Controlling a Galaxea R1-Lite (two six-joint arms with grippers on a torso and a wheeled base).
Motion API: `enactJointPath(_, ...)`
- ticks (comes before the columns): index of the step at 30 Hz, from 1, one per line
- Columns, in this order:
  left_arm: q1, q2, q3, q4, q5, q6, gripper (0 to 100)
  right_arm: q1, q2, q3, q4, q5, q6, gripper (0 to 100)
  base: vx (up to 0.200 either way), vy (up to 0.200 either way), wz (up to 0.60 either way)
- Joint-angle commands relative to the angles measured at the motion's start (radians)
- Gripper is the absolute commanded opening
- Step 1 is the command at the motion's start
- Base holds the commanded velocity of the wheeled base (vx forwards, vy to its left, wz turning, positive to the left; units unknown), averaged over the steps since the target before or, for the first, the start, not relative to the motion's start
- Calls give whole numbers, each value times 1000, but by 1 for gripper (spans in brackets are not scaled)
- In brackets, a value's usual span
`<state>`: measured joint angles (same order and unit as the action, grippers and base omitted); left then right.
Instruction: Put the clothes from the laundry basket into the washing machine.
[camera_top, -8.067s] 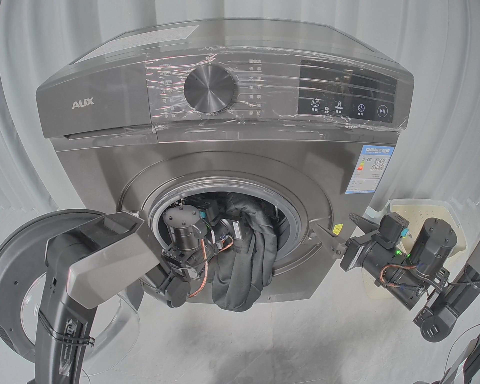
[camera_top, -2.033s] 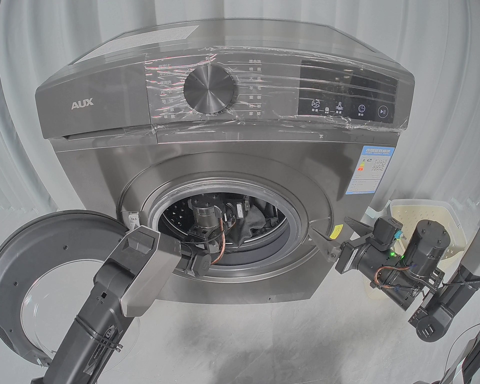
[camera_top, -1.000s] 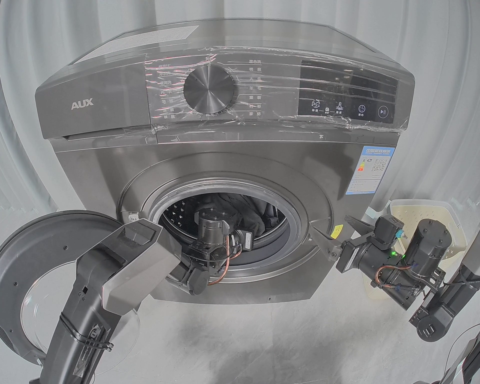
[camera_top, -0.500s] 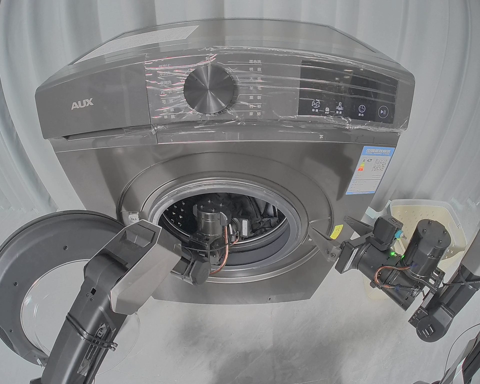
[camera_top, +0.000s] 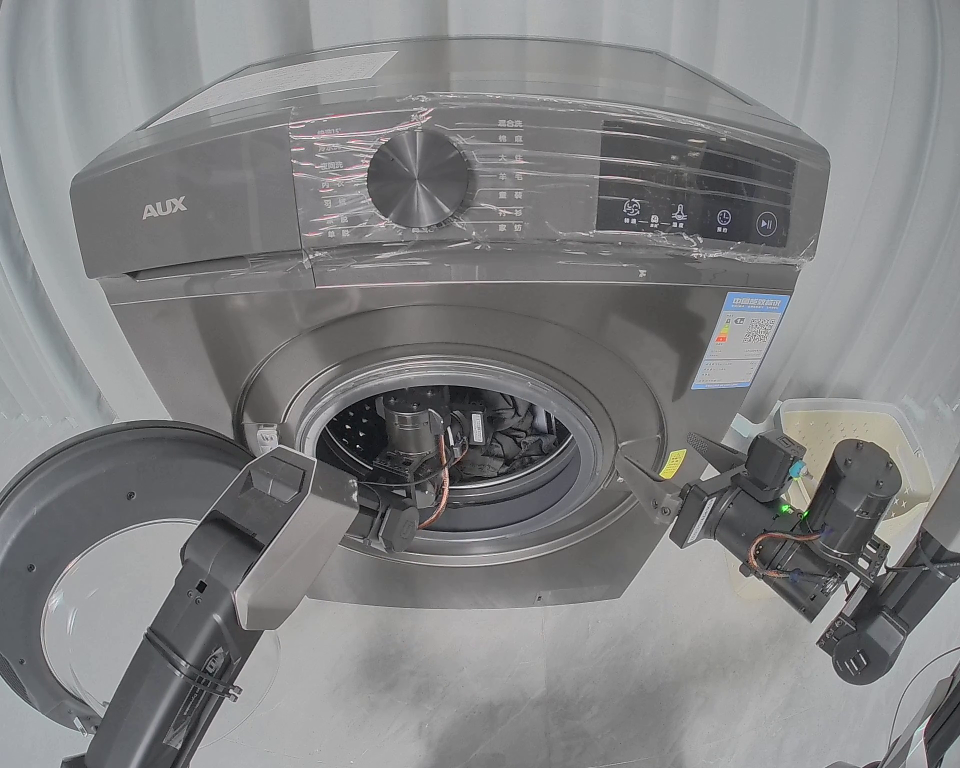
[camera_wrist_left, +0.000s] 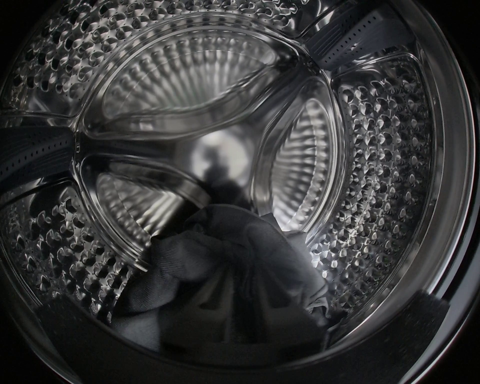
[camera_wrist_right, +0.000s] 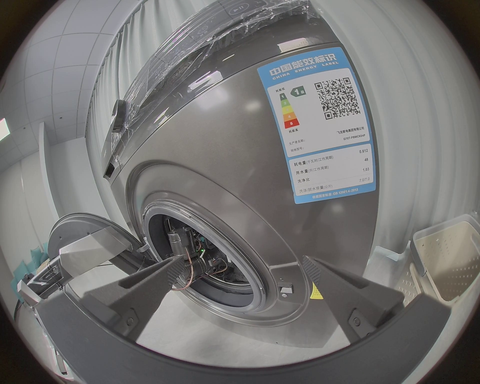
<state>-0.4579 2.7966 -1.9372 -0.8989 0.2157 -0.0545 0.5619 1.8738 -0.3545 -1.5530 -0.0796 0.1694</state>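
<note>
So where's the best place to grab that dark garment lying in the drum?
Likely the raised crumpled ridge atop the dark garment, coming straight in through the open front of the drum: that fold stands clear of the drum wall, so jaws can close across it.

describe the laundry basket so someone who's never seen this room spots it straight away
Start at the big grey washing machine in the middle. Look low past its right side, against the white curtain: the laundry basket sits there. It is the only cream plastic tub with perforated walls among grey metal and dark machinery.
</note>
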Motion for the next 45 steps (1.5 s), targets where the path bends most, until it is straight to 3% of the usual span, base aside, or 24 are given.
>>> enactJointPath(1,1,12,3,0,1,1,100,0,1,0,-2,0,1,100,0,0,0)
enactJointPath(14,-61,-55,162,-37,1,2,100,-2,1,0,-1,0,2,100,0,0,0)
enactJointPath(24,-186,-370,632,-118,28,1,100,0,2,6,-1,0,2,100,0,0,0)
enactJointPath(31,-229,-502,903,-236,28,-5,100,1,1,11,-1,0,2,100,0,0,0)
enactJointPath(40,-251,-661,1163,-382,27,-10,100,4,2,14,-1,-2,4,100,0,0,0)
enactJointPath(45,-280,-764,1264,-437,27,-44,100,7,-2,19,-1,-9,2,100,0,0,0)
